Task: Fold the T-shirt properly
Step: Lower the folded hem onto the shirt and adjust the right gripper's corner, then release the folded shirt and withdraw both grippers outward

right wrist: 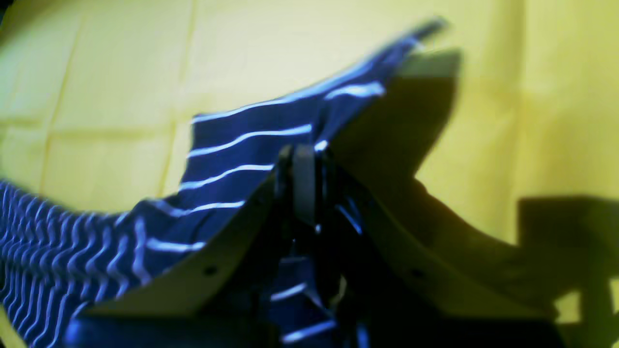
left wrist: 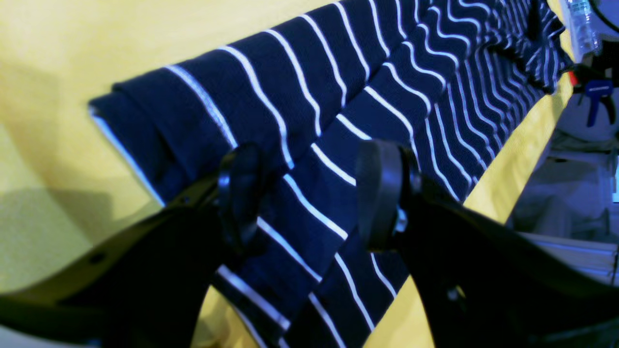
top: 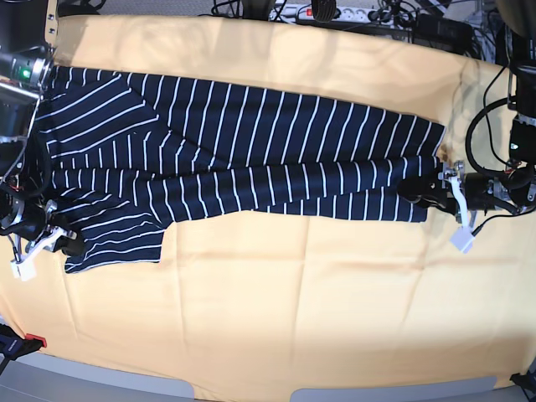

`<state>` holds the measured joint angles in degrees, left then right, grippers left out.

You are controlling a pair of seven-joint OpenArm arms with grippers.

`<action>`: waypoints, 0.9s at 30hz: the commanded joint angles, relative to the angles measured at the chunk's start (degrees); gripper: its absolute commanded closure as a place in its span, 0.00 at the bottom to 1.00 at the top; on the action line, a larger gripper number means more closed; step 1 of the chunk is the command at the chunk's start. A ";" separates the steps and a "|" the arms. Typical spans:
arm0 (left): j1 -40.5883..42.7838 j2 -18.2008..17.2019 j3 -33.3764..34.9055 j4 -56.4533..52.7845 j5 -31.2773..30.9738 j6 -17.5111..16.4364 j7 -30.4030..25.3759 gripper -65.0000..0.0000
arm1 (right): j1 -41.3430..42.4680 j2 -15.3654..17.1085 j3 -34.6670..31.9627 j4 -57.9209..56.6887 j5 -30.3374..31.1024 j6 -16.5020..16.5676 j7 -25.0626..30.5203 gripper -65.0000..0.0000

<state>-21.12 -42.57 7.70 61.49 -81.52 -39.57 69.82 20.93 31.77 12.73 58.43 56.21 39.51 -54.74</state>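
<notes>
Lying stretched across the yellow tablecloth (top: 276, 301), the T-shirt (top: 251, 159) is seen in the base view as a long band, already folded lengthwise, with one sleeve spread out at the base view's left end. The right gripper (right wrist: 302, 179) is clamped on a raised edge of the cloth there, and the fabric is lifted off the table into a small peak in the right wrist view. The left gripper (left wrist: 309, 193) is held half open over the other end of the shirt, near the hem; its pads (left wrist: 382, 193) are seen over the striped layers, but whether they touch the cloth cannot be told.

Several things could go wrong from here. Only one end is gripped, so if that end is pulled while the other is left free, the whole band may be dragged across the cloth and the lengthwise fold may be opened or skewed. If the left gripper is closed too shallowly, only the top layer may be caught and the layers may be separated when lifted. A thin pinch on the right side could also be lost, since the cloth is soft and slack. The loose tablecloth itself might be snagged together with the shirt if the pads are lowered too far.
</notes>
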 commanded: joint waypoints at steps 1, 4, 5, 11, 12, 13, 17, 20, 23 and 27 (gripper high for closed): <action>-1.40 -1.09 -0.55 0.70 -1.51 -0.43 -0.83 0.49 | -0.20 1.95 0.33 3.74 2.60 0.49 0.09 1.00; -1.42 -1.07 -0.55 0.70 -1.53 -0.43 -0.87 0.49 | -7.06 3.08 0.33 13.27 6.86 0.49 -2.97 1.00; -1.44 -1.09 -0.55 0.70 -1.55 -0.43 -0.87 0.49 | -9.53 3.50 0.33 16.76 7.93 0.49 -3.85 1.00; -1.44 -1.09 -0.55 0.70 -1.53 -0.43 -0.85 0.49 | -23.56 8.00 0.55 37.07 8.52 0.49 -5.60 1.00; -1.44 -1.09 -0.55 0.70 -1.53 -0.43 -0.85 0.49 | -25.51 8.94 0.57 39.82 8.52 0.49 -6.21 1.00; -1.42 -1.11 -0.55 0.70 -1.53 -0.43 -0.85 0.49 | -27.26 9.73 0.63 42.45 8.52 0.49 -7.04 1.00; -1.42 -1.11 -0.57 0.70 -1.51 -0.43 -0.85 0.49 | -32.94 11.47 1.27 51.21 9.22 0.49 -11.21 1.00; -1.44 -1.09 -0.55 0.70 -1.55 -0.43 -0.85 0.49 | -35.76 12.07 1.27 55.65 12.22 0.49 -16.50 1.00; -1.44 -1.11 -0.55 0.70 -1.53 -0.43 -0.83 0.49 | -37.55 12.81 1.27 56.74 12.81 0.49 -20.59 1.00; -1.44 -1.60 -0.61 0.70 -1.51 -0.43 -0.81 0.49 | -39.54 13.70 1.27 56.57 8.33 0.49 -20.57 1.00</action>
<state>-21.26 -42.74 7.70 61.47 -81.65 -39.66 69.67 -19.05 44.27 13.30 114.45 63.72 39.70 -75.99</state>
